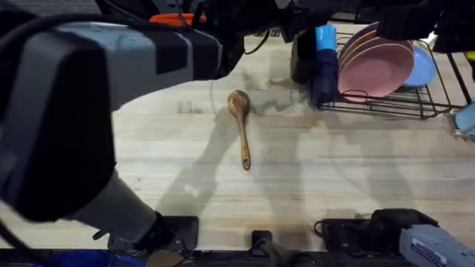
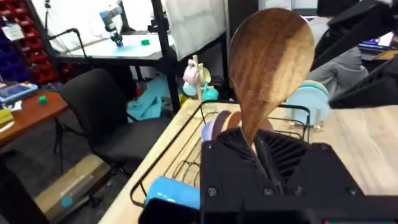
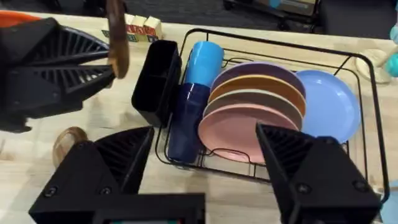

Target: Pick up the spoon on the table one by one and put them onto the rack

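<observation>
One wooden spoon (image 1: 240, 122) lies on the table (image 1: 341, 170), bowl toward the far side; its bowl also shows as the spoon (image 3: 67, 140) in the right wrist view. My left gripper (image 2: 258, 151) is shut on the handle of a second spoon (image 2: 273, 56), held upright with its bowl up. From the right wrist view, that left gripper (image 3: 102, 62) hangs just left of the rack (image 3: 280, 37), beside the black utensil holder (image 3: 155, 78). My right gripper (image 3: 199, 180) is open with nothing between its fingers, raised above the table near the rack.
The rack (image 1: 401, 110) at the far right holds pink and purple plates (image 1: 375, 67), a blue plate (image 1: 423, 67), blue cups (image 1: 324, 63) and the utensil holder (image 1: 300, 59). My left arm (image 1: 67, 111) looms large over the table's left side. A pale blue object (image 1: 466, 119) sits at the right edge.
</observation>
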Tool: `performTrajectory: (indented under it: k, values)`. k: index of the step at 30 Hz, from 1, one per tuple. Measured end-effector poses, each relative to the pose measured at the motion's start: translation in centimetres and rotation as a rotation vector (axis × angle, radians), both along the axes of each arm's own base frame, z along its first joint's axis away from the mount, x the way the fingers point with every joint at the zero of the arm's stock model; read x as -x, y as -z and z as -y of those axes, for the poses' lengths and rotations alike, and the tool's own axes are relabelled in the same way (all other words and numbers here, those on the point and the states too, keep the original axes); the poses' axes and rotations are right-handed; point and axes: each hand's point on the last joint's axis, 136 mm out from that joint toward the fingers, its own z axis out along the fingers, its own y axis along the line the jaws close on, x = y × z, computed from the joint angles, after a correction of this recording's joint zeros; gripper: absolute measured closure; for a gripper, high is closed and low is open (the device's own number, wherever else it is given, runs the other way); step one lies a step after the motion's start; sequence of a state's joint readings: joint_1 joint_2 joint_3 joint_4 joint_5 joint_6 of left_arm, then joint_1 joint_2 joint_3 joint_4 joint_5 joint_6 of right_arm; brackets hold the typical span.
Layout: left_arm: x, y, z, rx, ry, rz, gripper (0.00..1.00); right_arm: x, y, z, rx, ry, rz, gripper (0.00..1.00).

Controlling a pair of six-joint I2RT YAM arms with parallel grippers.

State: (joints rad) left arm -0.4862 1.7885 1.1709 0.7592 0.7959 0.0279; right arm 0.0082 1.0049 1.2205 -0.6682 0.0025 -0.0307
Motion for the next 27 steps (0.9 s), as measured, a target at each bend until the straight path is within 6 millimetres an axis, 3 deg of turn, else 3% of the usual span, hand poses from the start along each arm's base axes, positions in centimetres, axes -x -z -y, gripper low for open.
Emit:
performTrajectory:
  k: [5, 12, 18, 27]
  values:
    - [-0.5, 0.3, 0.4, 0.034, -0.001, 0.030, 0.958, 0.5, -0.6, 0.0, 0.000, 0.000, 0.020, 0.009]
    - [0.4, 0.7, 1.9, 0.079, 0.045, 0.003, 0.958, 0.8, -1.1, 0.0, 0.000, 0.000, 0.038, 0.009]
    - [0.7, 2.9, 3.3, 0.062, 0.070, -0.053, 0.958, 0.8, -1.1, 0.0, 0.000, 0.000, 0.038, 0.009]
    - [-0.5, 5.2, 3.6, 0.050, 0.039, -0.089, 0.958, 0.8, -1.1, 0.0, 0.000, 0.000, 0.038, 0.009]
